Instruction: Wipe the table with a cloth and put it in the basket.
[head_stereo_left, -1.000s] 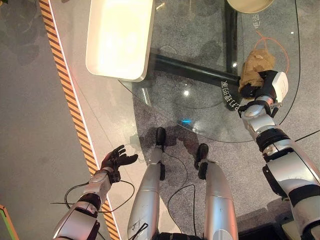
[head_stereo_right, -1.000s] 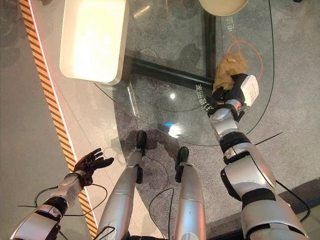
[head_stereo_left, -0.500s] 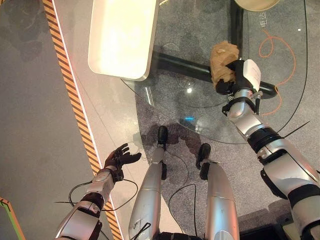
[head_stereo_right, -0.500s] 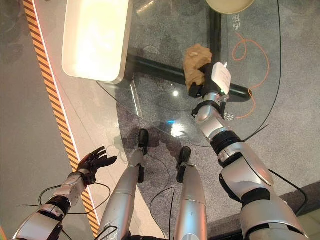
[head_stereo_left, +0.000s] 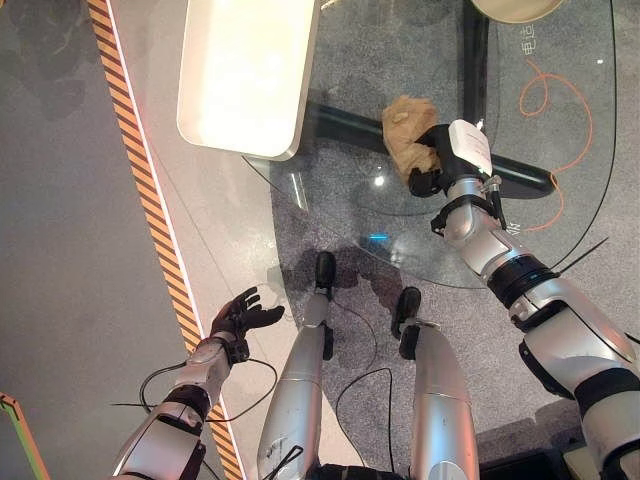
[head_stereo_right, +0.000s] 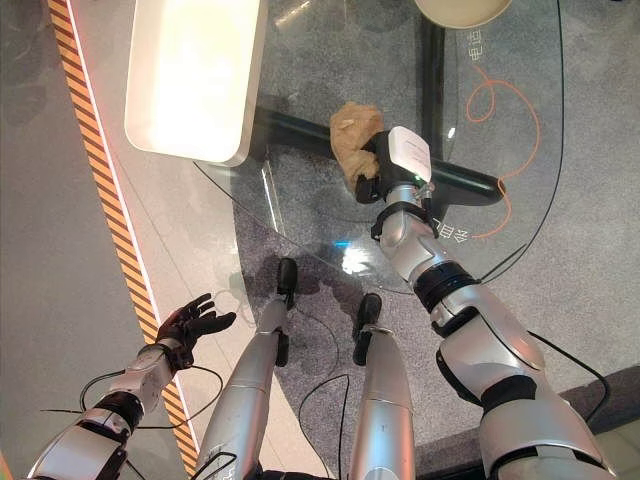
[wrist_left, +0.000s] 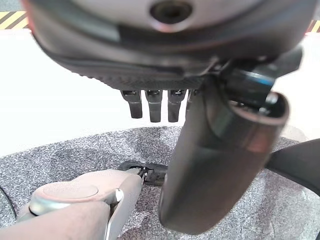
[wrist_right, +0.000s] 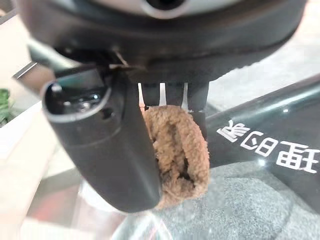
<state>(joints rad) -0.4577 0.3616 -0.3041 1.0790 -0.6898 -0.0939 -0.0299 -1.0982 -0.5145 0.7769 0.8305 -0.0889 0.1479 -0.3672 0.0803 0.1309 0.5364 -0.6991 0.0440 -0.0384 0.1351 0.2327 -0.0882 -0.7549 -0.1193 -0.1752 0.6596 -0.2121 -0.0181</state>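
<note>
Counter (head_stereo_left: 560, 120): we see a round glass top over a dark crossbar, with the white basket (head_stereo_left: 240, 80) on its left part
Cloth (head_stereo_left: 405, 128): a brown terry wad on the glass near the basket; we judge it light, soft and squashy, easy to bunch anywhere, not fragile
Right hand (head_stereo_left: 432, 165): curled round the cloth, thumb clamping it against the fingers
Left hand (head_stereo_left: 240, 315): at about table-top height, well apart from the counter, fingers spread, holding nothing

A showroom or demo hall: glass table (head_stereo_left: 400, 230), striped hazard tape (head_stereo_left: 140, 170) (orange-black) along the floor (head_stereo_left: 60, 250)
</note>
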